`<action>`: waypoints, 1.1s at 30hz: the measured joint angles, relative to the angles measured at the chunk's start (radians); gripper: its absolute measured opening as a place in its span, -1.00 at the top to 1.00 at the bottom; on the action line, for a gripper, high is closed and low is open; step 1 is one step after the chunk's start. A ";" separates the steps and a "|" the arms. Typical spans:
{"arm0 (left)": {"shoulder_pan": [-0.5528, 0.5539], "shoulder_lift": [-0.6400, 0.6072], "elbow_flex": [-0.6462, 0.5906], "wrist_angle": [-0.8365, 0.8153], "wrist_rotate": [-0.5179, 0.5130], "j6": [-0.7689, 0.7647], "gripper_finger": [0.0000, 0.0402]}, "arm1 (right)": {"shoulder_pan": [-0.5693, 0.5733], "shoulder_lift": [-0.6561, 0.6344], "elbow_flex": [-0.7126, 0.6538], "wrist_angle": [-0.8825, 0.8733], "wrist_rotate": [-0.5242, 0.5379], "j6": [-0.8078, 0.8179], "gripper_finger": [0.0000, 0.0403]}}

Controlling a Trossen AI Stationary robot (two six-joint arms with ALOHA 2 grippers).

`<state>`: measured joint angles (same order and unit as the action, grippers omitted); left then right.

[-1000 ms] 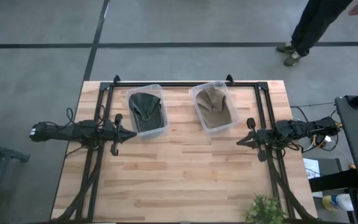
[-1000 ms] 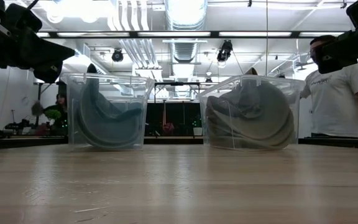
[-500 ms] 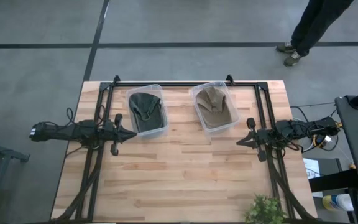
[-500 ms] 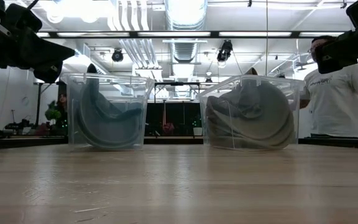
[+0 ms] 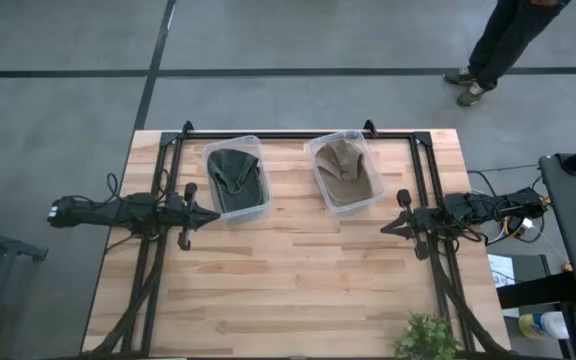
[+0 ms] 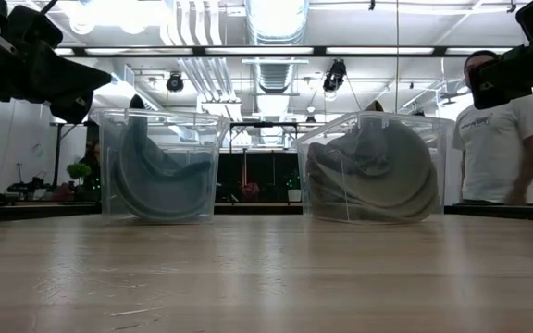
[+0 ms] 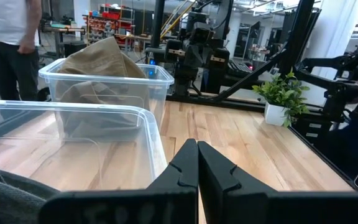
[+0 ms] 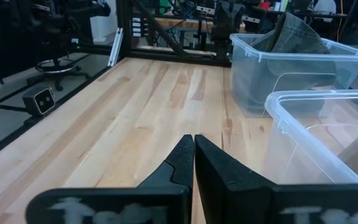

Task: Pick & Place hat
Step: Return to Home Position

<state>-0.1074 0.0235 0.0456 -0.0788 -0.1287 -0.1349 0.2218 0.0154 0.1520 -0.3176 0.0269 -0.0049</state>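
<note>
Looks done binning the black cap and brown cap, so just parked at opposite counter edges with left jaws and right jaws pressed together, holding nothing.

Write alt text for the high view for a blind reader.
From above: two clear bins on a wooden table, the left bin holding a dark cap, the right bin a brown cap. The left gripper and right gripper rest shut at the table's sides.
</note>
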 joint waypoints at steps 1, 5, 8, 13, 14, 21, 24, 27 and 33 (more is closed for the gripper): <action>0.000 0.000 0.000 0.000 0.000 0.000 1.00 | 0.000 0.000 0.000 0.000 0.000 0.005 0.96; 0.000 0.000 0.000 0.000 0.000 0.000 1.00 | 0.000 0.000 0.000 0.000 0.000 0.006 0.96; 0.000 0.000 0.000 0.000 0.000 0.000 1.00 | 0.000 0.000 0.000 0.000 0.000 -0.002 0.96; 0.000 0.000 0.000 0.000 0.000 0.000 1.00 | 0.000 0.000 0.000 0.000 0.000 0.009 0.96; 0.000 0.000 0.000 0.000 0.000 0.000 1.00 | 0.000 0.000 0.000 0.000 0.000 0.005 0.96; 0.000 0.000 0.000 0.000 0.000 0.000 1.00 | 0.000 0.000 0.000 0.000 0.000 0.010 0.96; 0.000 0.000 0.000 0.000 0.000 0.000 1.00 | 0.000 0.000 0.000 0.000 0.000 -0.001 0.96; 0.000 0.000 0.000 0.000 0.000 0.000 1.00 | 0.000 0.000 0.000 0.000 0.000 0.003 0.96; 0.000 0.000 -0.001 0.000 0.000 0.000 1.00 | 0.000 0.000 0.000 0.000 0.000 -0.002 0.96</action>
<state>-0.1073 0.0233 0.0448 -0.0789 -0.1287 -0.1349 0.2220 0.0158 0.1520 -0.3176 0.0269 -0.0065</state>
